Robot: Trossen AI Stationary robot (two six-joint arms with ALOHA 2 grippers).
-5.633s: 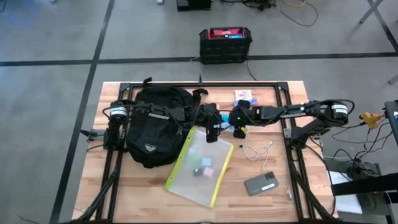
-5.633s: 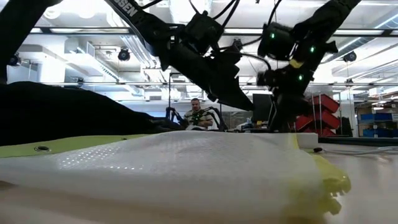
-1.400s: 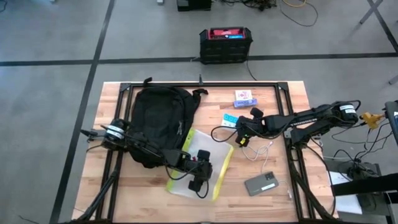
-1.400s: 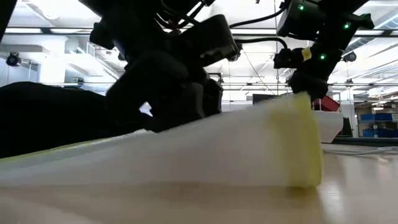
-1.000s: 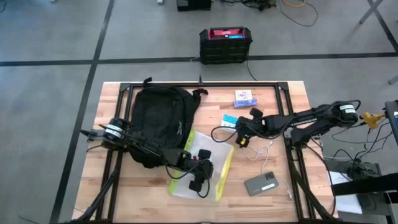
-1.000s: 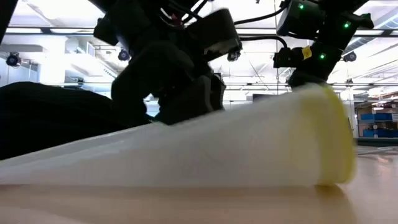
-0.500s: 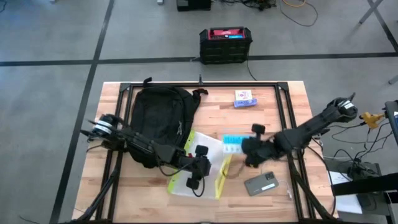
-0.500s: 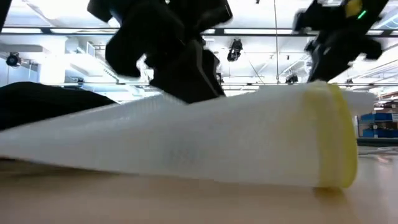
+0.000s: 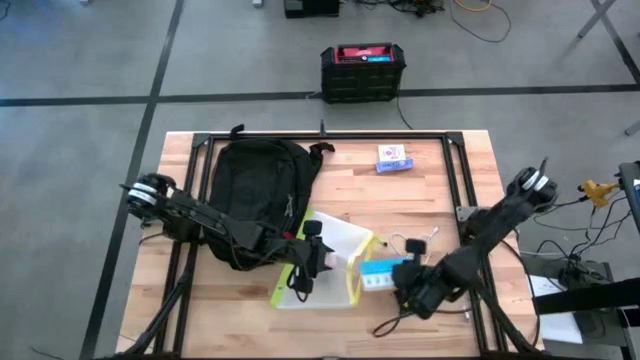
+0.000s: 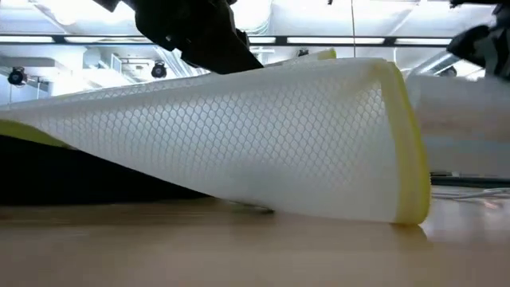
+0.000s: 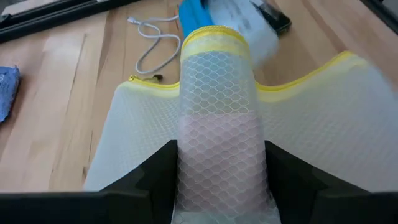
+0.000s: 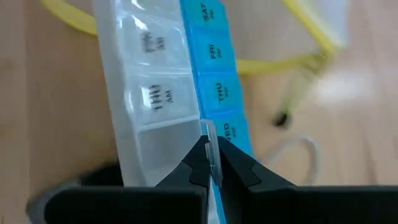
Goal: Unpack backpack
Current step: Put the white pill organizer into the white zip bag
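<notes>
- Backpack (image 9: pixel 258 190), large soft black fabric, lies flat on wooden table (image 9: pixel 420 190), far-left part.
- L gripper (image 9: pixel 312 262) beside it, clenched on clear mesh pouch w/ yellow zip edge (image 9: pixel 335 262), bunched betw. fingers.
- R gripper (image 9: pixel 412 285) grasps blue-and-clear weekly pill box (image 9: pixel 378 273) by pouch mouth.
- White cable (image 9: pixel 408 245) nearby.

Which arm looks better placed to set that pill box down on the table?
The right: its hand is shut on the pill box. The left hand is busy pinching the mesh pouch.
</notes>
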